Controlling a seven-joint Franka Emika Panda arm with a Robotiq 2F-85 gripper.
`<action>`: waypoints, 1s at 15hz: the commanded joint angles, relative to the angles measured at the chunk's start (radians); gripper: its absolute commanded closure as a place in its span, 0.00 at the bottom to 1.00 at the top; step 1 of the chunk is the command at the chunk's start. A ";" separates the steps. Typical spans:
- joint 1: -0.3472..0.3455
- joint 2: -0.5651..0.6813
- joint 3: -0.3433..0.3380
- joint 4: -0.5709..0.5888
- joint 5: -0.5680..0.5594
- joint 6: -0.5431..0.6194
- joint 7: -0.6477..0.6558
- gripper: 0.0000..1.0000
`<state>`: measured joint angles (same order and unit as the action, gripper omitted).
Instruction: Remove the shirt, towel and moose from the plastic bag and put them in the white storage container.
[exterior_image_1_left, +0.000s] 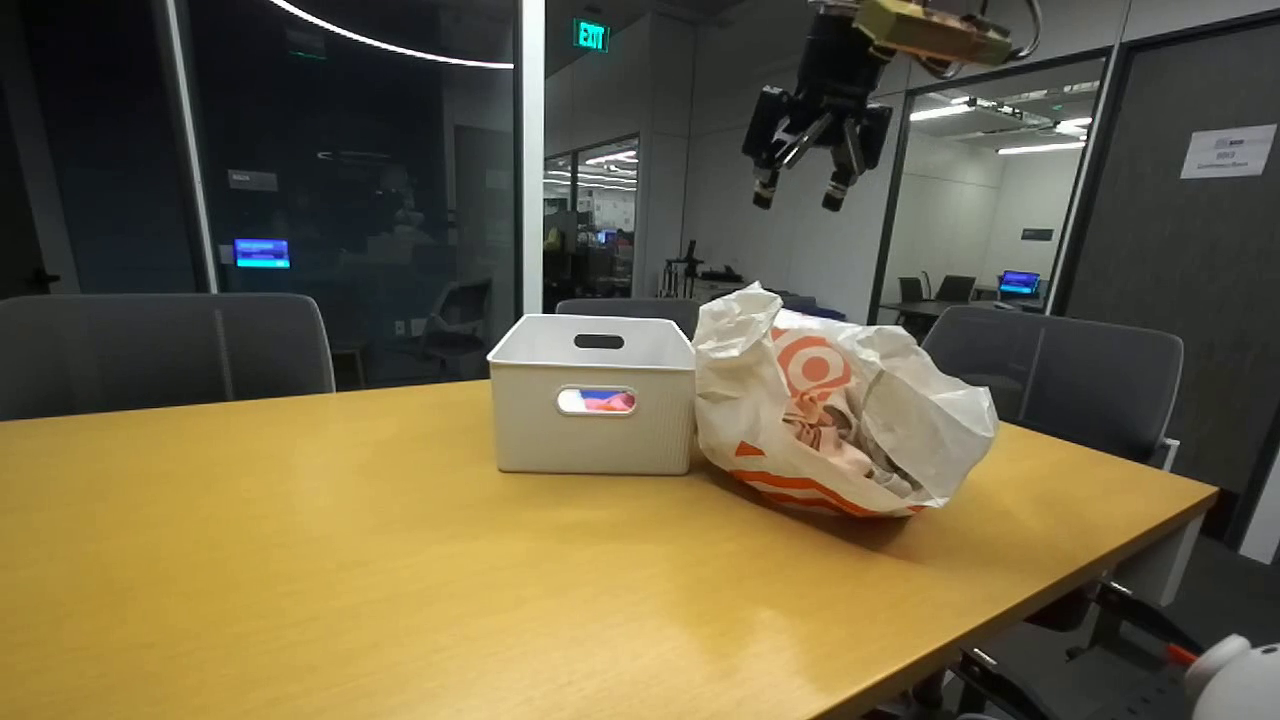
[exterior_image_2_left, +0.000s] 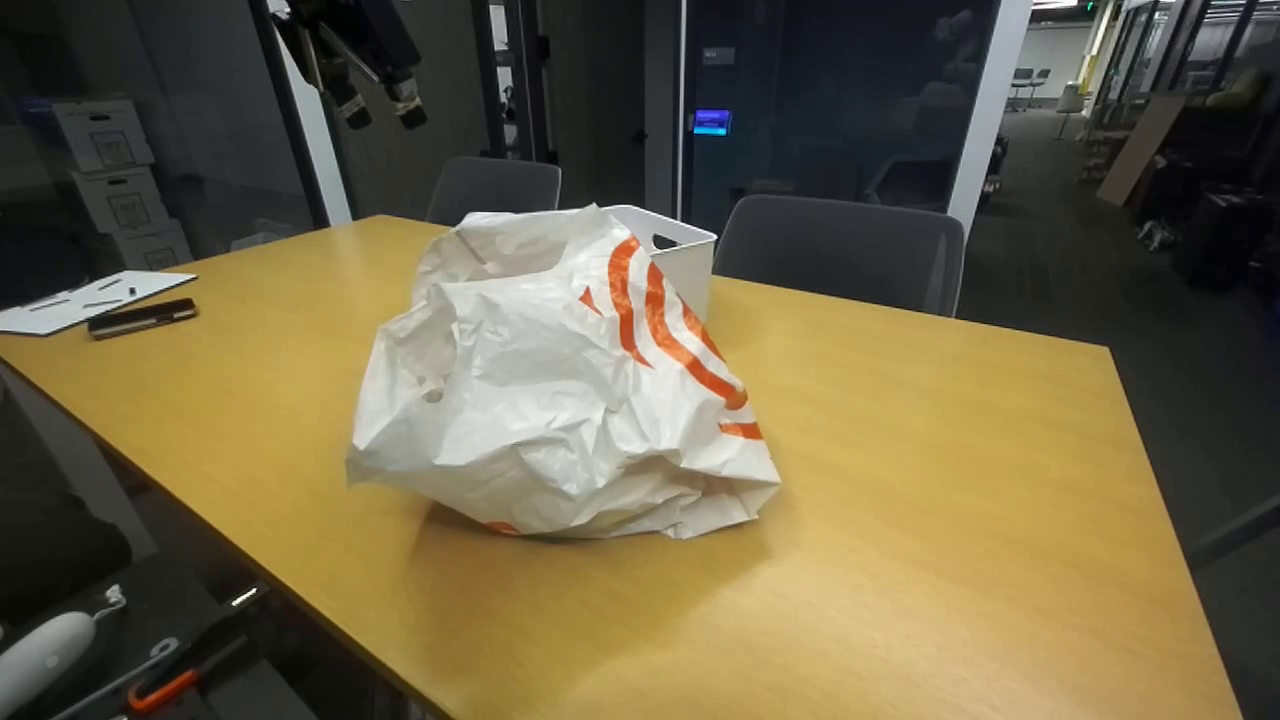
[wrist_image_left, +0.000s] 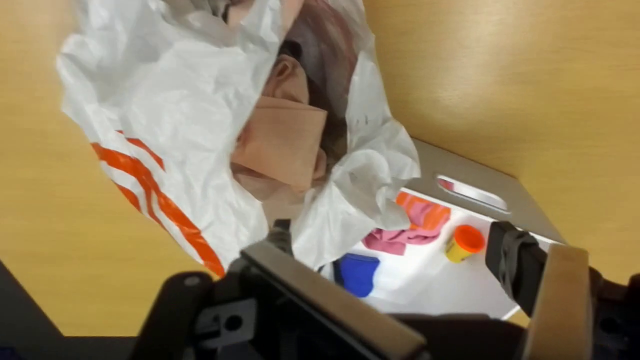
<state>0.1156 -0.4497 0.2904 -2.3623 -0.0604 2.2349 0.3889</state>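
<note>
1. The gripper (exterior_image_1_left: 798, 198) hangs at upper right of an exterior view, above the plastic bag (exterior_image_2_left: 560, 390); its fingers are spread wide, with nothing between them
2. The bag slumps on the tabletop (exterior_image_1_left: 300, 560) right of centre there, just beside the white storage container (exterior_image_1_left: 594, 440); whether they touch I cannot tell
3. In the upper middle of the wrist view a folded peach cloth (wrist_image_left: 282, 140) lies in the bag's mouth, shirt or towel, I cannot say which; it should be light, limp and hard to damage, best pinched at a fold clear of the plastic
4. Above it, a dark brown patch (wrist_image_left: 291, 49) may be the moose, mostly hidden; likely soft, better gripped around the body once uncovered
5. The bag looks thin and slippery, and its loose flaps could get pinched and dragged along
6. At lower right of the wrist view the container holds a pink-and-orange cloth (wrist_image_left: 407, 234), an orange-lidded yellow tub (wrist_image_left: 465, 242) and an unclear blue item (wrist_image_left: 359, 275); a bag flap covers one corner there and could hinder the drop
</note>
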 joint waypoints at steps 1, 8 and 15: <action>0.069 0.051 -0.105 -0.035 0.165 0.154 -0.177 0.00; 0.184 0.077 -0.287 -0.100 0.681 0.097 -0.575 0.00; 0.048 0.105 -0.187 -0.124 0.455 -0.055 -0.311 0.00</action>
<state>0.2164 -0.3519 0.0385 -2.4981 0.5377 2.2046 -0.0630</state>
